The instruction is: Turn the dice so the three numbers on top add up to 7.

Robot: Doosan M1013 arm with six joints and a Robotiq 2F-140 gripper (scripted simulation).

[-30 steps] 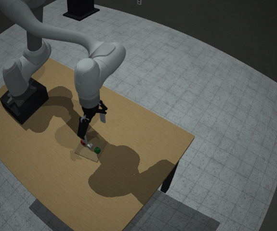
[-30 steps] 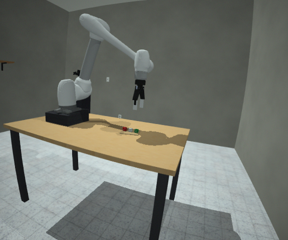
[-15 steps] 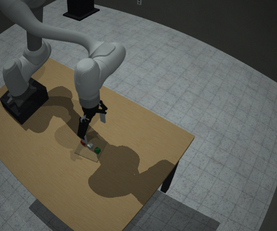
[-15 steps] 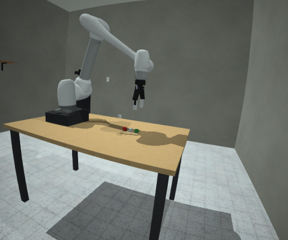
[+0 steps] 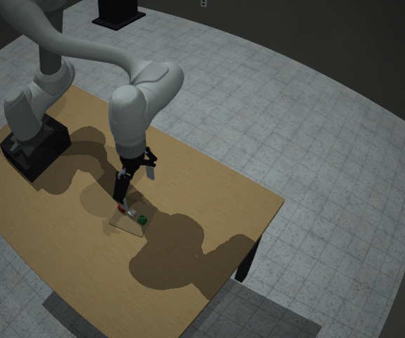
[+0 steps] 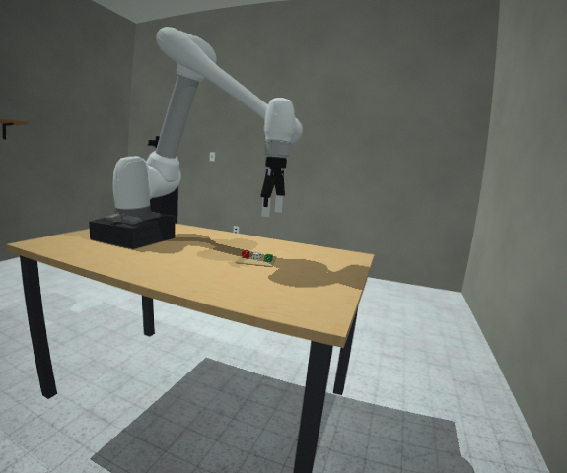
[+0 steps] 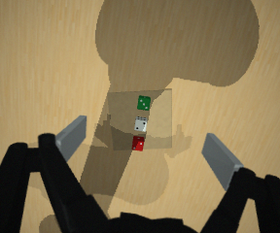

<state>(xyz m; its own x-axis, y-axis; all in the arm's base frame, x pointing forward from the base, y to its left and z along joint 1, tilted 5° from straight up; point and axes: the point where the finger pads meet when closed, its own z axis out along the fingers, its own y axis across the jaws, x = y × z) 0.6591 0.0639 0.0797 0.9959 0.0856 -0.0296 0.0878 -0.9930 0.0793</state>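
Note:
A thin, see-through square mat [image 5: 127, 227] [image 6: 248, 262] [image 7: 161, 116] lies on the table with three dice in a row. The green die [image 5: 142, 220] [image 6: 268, 257] [image 7: 144, 103] seems to show three pips on top. The white die [image 5: 132, 213] [image 6: 256, 255] [image 7: 140, 125] is in the middle; its top seems to show two pips. The red die [image 5: 120, 208] [image 6: 245, 253] [image 7: 138, 144] is at the mat's edge and seems to reach slightly past it; its top number is unclear. My gripper [image 5: 138, 193] [image 6: 272, 212] [image 7: 146, 135] is open and empty, high above the dice.
The wooden table [image 5: 202, 192] [image 6: 181, 269] carries the arm's black base [image 5: 34, 153] [image 6: 131, 232] at one end. Shadows of the arm fall across the table and part of the mat. Gaps separate the dice; the one between white and red is narrow.

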